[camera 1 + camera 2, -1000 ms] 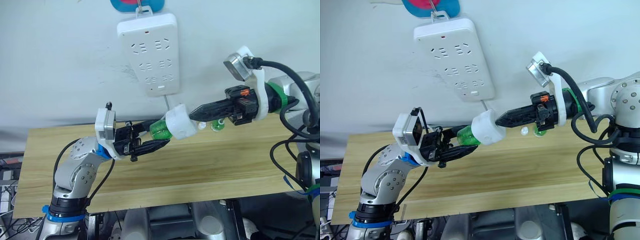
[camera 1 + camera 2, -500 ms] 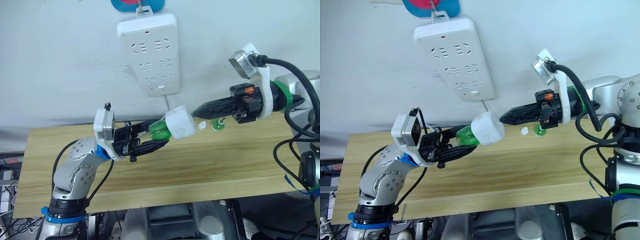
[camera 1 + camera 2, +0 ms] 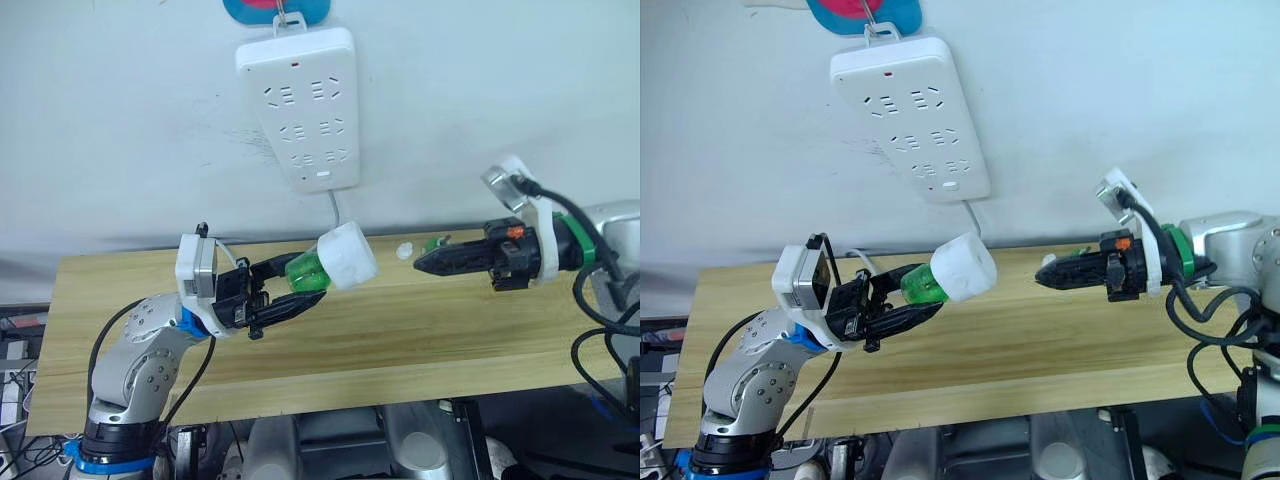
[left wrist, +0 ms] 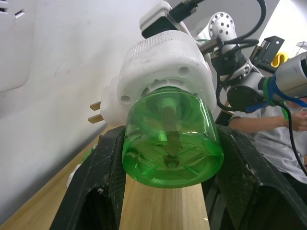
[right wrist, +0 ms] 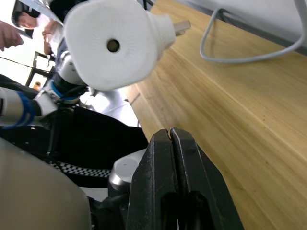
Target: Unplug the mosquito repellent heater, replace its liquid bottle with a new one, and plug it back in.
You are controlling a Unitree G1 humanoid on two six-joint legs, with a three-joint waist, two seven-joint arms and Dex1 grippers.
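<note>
The right pincer (image 3: 418, 265) has let go and pulled away toward three o'clock; half a second ago its tip was pressed against the mosquito repellent heater (image 3: 346, 256), and now there's clear air between them. Its fingers (image 5: 170, 158) are pressed together, holding nothing. The left pincer (image 3: 290, 290) keeps the load alone, pinching the green liquid bottle (image 3: 306, 273) by its base while the white heater sits on top of the bottle, lifted above the bench (image 3: 420, 330) and tilted toward two o'clock. The wrist view shows the bottle (image 4: 171, 139) wedged between both black fingers, with the heater's two metal prongs (image 4: 94, 111) sticking out at nine o'clock.

The power strip (image 3: 301, 105) hangs on the wall at twelve o'clock, sockets free, so the unplugging is done. At the back of the bench, just beyond the right pincer's tip, lie a small white cap (image 3: 404, 251) and a green bottle (image 3: 432, 243), presumably the new one.

So what's my read? Bottle and heater look joined; either a twist-off is under way, or the fresh bottle is already seated. I can't tell which.
</note>
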